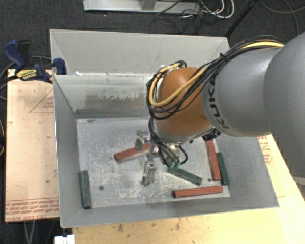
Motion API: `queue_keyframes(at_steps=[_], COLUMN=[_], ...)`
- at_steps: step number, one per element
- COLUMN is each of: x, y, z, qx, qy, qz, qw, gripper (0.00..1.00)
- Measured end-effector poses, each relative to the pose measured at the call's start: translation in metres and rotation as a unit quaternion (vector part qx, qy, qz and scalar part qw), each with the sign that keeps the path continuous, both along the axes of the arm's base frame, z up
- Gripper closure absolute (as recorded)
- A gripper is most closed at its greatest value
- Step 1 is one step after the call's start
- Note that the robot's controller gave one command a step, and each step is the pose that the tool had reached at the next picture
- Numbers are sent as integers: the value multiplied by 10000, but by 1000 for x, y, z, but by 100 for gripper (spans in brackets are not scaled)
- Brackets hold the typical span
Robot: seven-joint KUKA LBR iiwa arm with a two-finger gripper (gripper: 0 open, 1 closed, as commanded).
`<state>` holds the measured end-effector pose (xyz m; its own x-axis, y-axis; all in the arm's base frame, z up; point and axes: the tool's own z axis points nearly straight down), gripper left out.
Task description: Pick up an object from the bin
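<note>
We find the gripper low over the centre of the bin; we cannot tell whether it is apart or together. A red-brown bar lies just beside it toward the left wall, and a dark green bar lies toward the right wall. A red bar lies near the front edge, and a green block in the front-left corner.

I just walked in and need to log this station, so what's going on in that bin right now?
A KUKA arm's claw is down in the middle of the grey metal bin, beside one end of a flat reddish-brown bar. A dark green bar lies just on its other side; more red and green bars are scattered nearer the bin's edges. Whether it has gripped anything, I cannot tell.
</note>
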<state>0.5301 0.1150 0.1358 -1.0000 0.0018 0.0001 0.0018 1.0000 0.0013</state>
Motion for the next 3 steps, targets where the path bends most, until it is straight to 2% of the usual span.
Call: queue_keyframes(at_steps=[1, 2, 3], x=[45, 45, 45], y=[18, 17, 17], z=[-68, -64, -64], qx=[1, 3, 2], qy=[-6, -13, -13], qz=[600, 589, 587], qw=[9982, 9983, 9983], gripper=[0, 100, 0])
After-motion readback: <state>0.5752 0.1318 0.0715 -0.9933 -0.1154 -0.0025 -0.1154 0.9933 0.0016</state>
